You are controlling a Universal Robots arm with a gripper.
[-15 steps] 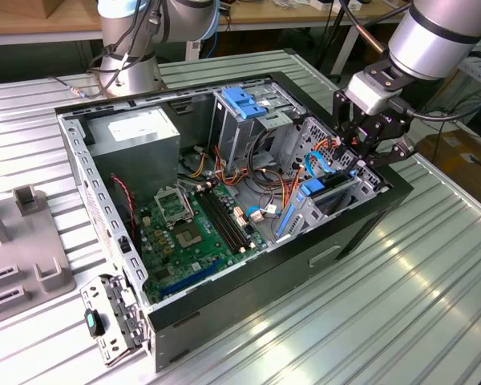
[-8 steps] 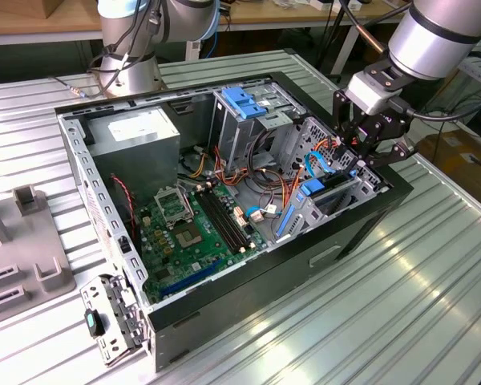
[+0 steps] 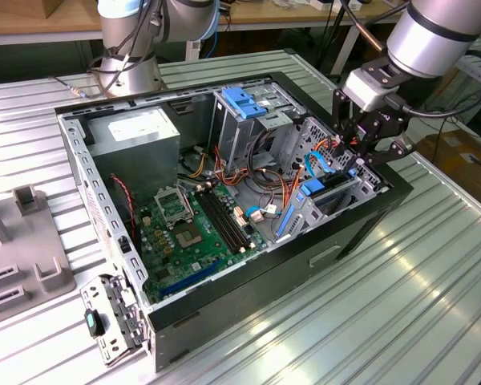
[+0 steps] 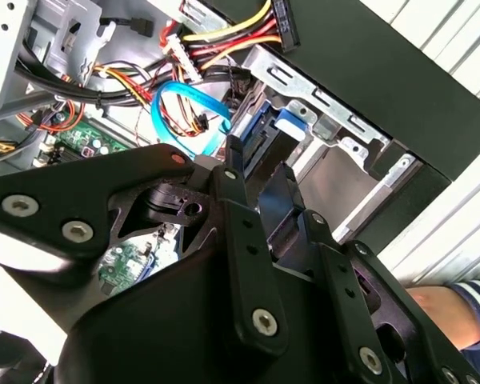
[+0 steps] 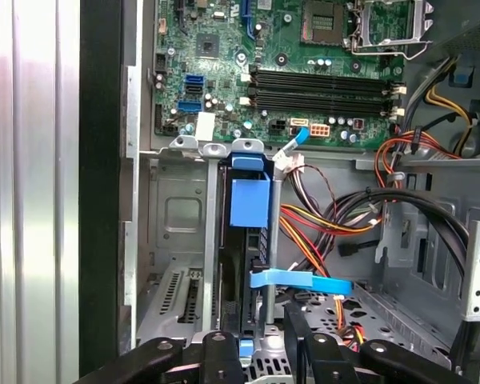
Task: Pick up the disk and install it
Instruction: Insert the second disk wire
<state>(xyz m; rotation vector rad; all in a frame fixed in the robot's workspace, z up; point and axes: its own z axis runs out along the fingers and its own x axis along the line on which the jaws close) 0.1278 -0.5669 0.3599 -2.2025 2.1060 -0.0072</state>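
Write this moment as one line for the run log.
phase: install | gripper: at drive bay | disk: on edge inside bay

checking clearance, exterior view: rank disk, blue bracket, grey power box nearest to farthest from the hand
1. disk, in the bay just below the hand
2. blue bracket, atop the metal cage
3. grey power box, at the exterior view's left

Computer case (image 3: 321, 261) on table (image 3: 417, 321), motherboard (image 3: 184, 237) on its floor, disk (image 5: 249, 202) on edge in drive cage (image 5: 176, 240) at the exterior view's right, gripper (image 3: 359, 159) just above.
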